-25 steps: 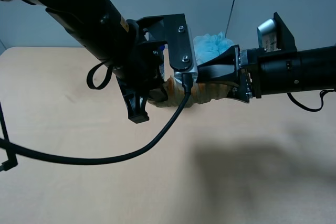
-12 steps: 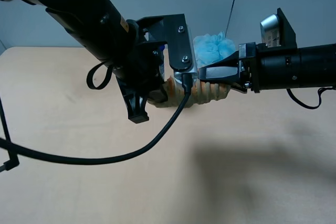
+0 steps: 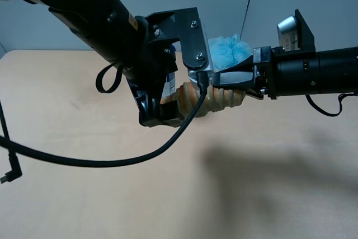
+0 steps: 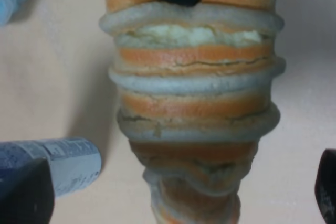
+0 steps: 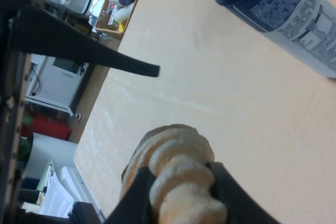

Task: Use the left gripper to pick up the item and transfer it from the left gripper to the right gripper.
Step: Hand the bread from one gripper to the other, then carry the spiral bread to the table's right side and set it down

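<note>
Handover aloft: right claw clamped on striped orange-grey ribbed soft roll; left claw, spread apart, should retreat left without snagging.

A fluffy light-blue bath pouf and a blue-capped bottle sit on the pale table.

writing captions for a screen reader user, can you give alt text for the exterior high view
Two black robot arms meet above a beige table at a ribbed orange and grey-green roll: the right gripper clamps one end, while the left gripper stands open around the other end. A fluffy light-blue pouf sits behind them.
</note>
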Available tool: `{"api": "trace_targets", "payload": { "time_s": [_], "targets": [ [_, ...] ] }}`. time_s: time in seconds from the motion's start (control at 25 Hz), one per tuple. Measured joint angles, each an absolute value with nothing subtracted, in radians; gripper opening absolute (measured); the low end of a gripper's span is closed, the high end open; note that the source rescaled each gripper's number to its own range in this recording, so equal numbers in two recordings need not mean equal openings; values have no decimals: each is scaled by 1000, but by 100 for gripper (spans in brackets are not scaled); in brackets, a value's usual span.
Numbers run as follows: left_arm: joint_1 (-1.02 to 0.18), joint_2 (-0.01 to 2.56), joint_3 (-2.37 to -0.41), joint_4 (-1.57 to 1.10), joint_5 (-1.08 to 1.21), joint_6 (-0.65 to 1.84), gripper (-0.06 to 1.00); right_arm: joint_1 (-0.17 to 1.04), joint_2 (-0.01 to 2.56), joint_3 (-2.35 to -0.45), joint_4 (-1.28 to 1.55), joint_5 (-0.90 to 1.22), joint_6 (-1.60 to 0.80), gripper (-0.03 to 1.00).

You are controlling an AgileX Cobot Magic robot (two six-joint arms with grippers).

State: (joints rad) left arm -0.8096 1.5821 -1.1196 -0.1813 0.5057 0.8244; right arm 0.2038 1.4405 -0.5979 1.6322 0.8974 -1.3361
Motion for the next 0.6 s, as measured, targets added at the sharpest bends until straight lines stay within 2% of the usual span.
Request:
{"api": "trace_targets", "payload": {
  "time_s": [0.24, 0.6],
  "targets": [
    [-810, 1439, -1120, -180, 552, 729, 100, 204, 1441, -598, 1631, 895, -1336, 7],
    [-810, 1173, -1120, 0, 861, 415, 100, 204, 1441, -598, 1631, 893, -1336, 3]
  ]
}}
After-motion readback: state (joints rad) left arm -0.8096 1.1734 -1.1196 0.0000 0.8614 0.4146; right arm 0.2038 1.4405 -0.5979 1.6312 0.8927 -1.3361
